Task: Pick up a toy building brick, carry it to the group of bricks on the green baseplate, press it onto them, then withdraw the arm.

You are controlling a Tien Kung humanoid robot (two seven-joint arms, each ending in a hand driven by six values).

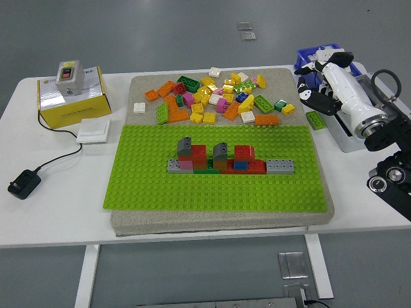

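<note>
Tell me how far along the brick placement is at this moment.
Nearly finished. Done: a grey brick sits at the right end of the brick group on the baseplate. In hand: nothing; the right hand is open, off to the right over the blue bin. Left: at most the last of the withdrawal.

A single view serves here, from a camera set high on the robot's side and looking forward and down across the white worktop. The near edge of the worktop runs along the lower part of the picture, with grey floor beyond its far edge at the top. The green baseplate sits near the middle, at moderate range. The right arm's hand enters from the right edge.
</note>
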